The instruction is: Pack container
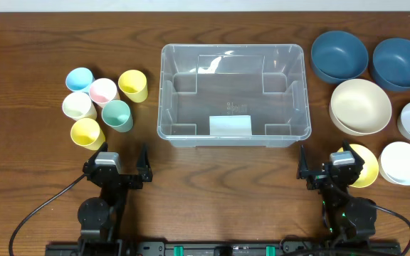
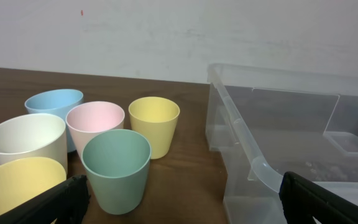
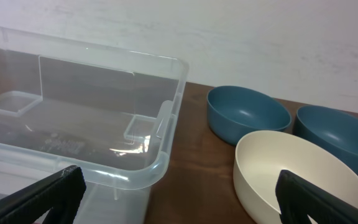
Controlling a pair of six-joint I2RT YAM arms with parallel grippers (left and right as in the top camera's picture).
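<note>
The clear container (image 1: 164, 92) stands at the table's middle with nothing inside and a white label (image 1: 230, 125) on its near wall. Several pastel cups (image 1: 117, 114) cluster to its left and several bowls (image 1: 360, 107) lie to its right. My left gripper (image 1: 124, 153) is open near the front edge, below the cups. In the left wrist view, the gripper (image 2: 182, 193) has the green cup (image 2: 117, 168) and the container's corner (image 2: 241, 137) ahead. My right gripper (image 1: 326, 155) is open beside a yellow bowl (image 1: 367, 171). In the right wrist view, that gripper (image 3: 179, 186) faces the container rim (image 3: 160, 155) and a cream bowl (image 3: 291, 168).
Two dark blue bowls (image 3: 247, 115) sit at the back right, near a pale wall behind the table. White bowls (image 1: 402, 162) lie at the right edge. Bare wood runs between the container and both arm bases, with cables trailing at the front.
</note>
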